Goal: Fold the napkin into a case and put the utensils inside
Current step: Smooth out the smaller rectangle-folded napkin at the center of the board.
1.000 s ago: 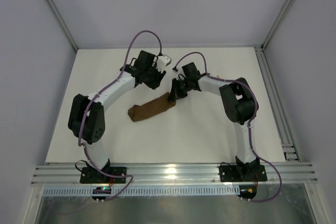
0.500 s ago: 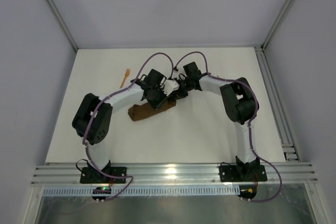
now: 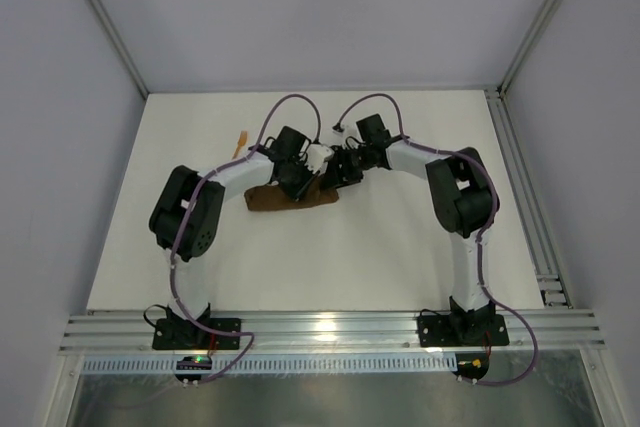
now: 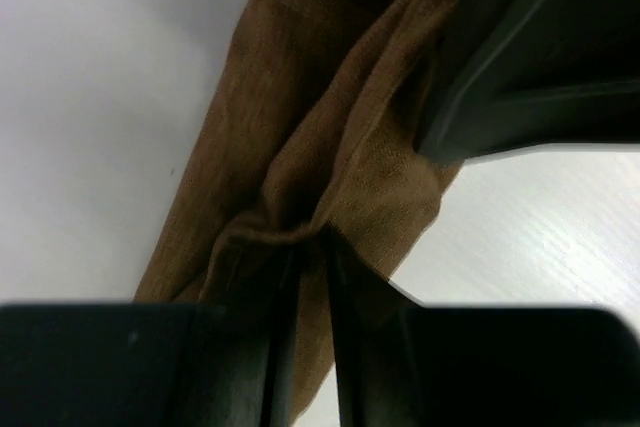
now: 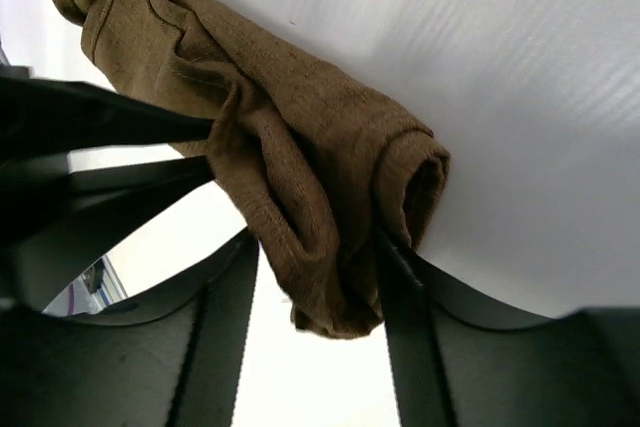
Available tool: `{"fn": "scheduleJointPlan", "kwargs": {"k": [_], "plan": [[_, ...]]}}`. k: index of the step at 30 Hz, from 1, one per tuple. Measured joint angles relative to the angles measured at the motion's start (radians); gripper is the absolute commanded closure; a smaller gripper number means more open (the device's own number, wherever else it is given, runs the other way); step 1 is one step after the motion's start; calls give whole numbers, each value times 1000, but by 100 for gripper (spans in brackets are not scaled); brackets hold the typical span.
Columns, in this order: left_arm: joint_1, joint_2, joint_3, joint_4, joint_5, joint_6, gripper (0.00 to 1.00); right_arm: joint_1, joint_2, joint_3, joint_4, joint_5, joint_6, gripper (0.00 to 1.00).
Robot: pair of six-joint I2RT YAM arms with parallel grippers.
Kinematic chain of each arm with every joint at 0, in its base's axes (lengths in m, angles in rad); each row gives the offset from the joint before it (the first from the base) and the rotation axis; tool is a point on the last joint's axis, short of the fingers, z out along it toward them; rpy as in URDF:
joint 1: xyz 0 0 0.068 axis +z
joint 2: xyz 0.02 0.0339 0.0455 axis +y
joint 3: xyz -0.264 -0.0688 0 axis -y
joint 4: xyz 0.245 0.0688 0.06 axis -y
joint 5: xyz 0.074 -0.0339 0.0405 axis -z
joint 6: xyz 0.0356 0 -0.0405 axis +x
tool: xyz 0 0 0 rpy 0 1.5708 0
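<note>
Now, left gripper [image 4: 310, 247]: nearly closed; a gathered fold of the dark brown napkin [image 4: 300, 127] is pinched between its narrow fingers.
Right gripper [image 5: 315, 247]: jaws are held apart; the rolled end of the cloth is straddled, and no firm hold is shown.
Napkin position: laid on the white table [image 3: 400, 247] between the two arms, bunched into a narrow, creased bundle.
Utensils: one orange utensil [image 3: 240, 141] is seen on the table beyond the left arm, apart from the cloth; a second is not seen.
Done: the cloth is judged narrowed and layered.
Left: the folding is judged unfinished, its opening is not yet formed, and nothing is placed inside.
</note>
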Motion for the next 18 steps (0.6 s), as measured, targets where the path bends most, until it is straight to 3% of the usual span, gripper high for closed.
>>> {"fn": "scheduleJointPlan", "kwargs": {"k": [12, 18], "plan": [[24, 67, 82, -29, 26, -15, 81, -56, -172, -190, 37, 77, -19, 41], [25, 67, 82, -29, 30, -15, 80, -55, -167, -217, 124, 85, 33, 41]]}}
